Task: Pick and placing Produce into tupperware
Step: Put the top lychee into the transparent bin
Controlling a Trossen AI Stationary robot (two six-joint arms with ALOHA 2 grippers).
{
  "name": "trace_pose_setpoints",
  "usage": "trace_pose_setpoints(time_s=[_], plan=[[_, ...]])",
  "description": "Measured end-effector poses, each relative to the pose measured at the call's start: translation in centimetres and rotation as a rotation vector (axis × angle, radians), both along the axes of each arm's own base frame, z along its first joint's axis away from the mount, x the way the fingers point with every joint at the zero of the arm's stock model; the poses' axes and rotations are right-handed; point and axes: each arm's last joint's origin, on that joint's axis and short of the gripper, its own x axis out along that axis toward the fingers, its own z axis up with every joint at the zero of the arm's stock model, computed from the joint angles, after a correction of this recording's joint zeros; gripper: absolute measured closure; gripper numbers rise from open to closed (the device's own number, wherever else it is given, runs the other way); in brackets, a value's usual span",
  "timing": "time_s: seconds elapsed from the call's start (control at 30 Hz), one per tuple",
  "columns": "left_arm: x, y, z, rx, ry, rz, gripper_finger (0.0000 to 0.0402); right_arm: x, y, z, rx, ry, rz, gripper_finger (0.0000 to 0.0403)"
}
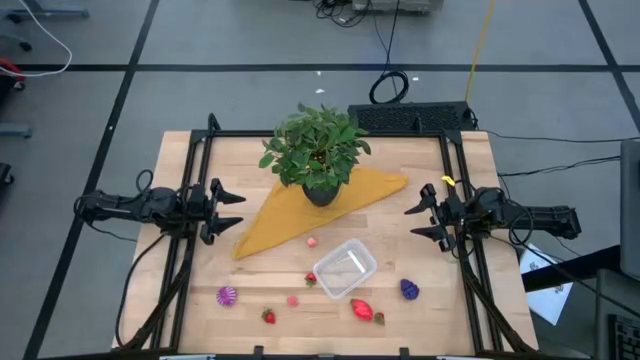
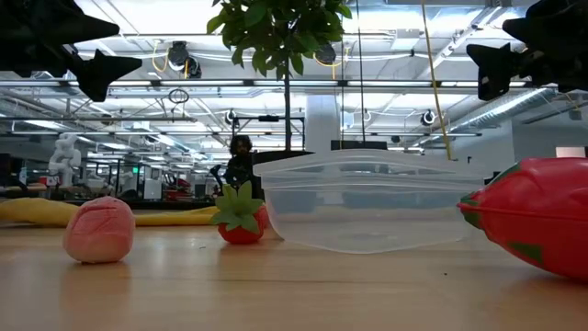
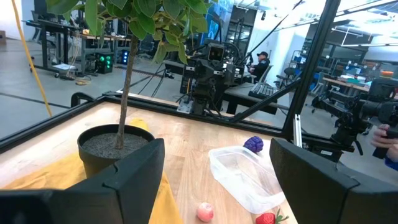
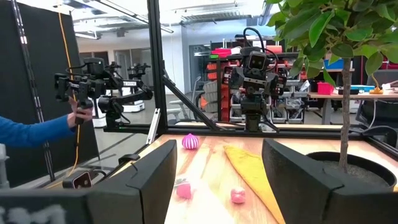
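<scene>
Arms reach in level from the two side edges of the wooden bench [image 1: 180,300], each held above the surface and aimed toward the middle. The left tool [image 1: 228,211] hangs over the left side, its fingers [image 3: 134,171] spread apart with nothing between them; the right tool [image 1: 420,222] hangs over the right side, its fingers [image 4: 155,171] likewise parted and holding nothing. The tupperware [image 1: 345,268] sits on the bench toward the front edge, a little right of centre, and looks to hold nothing. Produce lies scattered around it: a small pink piece [image 1: 312,241] just behind it, a strawberry [image 1: 311,279] touching or nearly touching its left wall, a purple knobbly piece [image 1: 409,289] to its right, a larger red piece [image 1: 364,310] in front, and along the front edge another pink piece [image 1: 293,299], a second strawberry [image 1: 268,316] and a striped purple piece [image 1: 227,295] toward the front-left corner. A potted plant [image 1: 318,150] stands on a yellow cloth [image 1: 300,215] behind the container. No writing can be read on anything.
</scene>
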Motion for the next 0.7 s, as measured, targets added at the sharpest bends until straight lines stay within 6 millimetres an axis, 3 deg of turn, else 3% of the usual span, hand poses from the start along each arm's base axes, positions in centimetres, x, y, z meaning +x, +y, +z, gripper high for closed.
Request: trace_pose_setpoints(time_s=[0.2,0.43,0.6,0.7], plan=[[0.0,0.0,0.1,-0.007,-0.009,0.008,0.0108,-0.1,0.0,0.5,0.005,-0.054,0.001,0.0174],[-0.1,0.2,0.7,-0.005,-0.037,0.078,0.0107,-0.7,0.0,2.6,0.073,-0.259,0.033,0.0174],[-1.5,0.3,4.1,0.001,-0.027,0.035,0.0107,-0.4,0.0,2.6,0.069,-0.216,0.032,0.0174],[-2.6,0.3,7.0,0.008,0.034,0.012,0.0108,-0.6,0.1,5.3,0.029,-0.280,0.036,0.0174]])
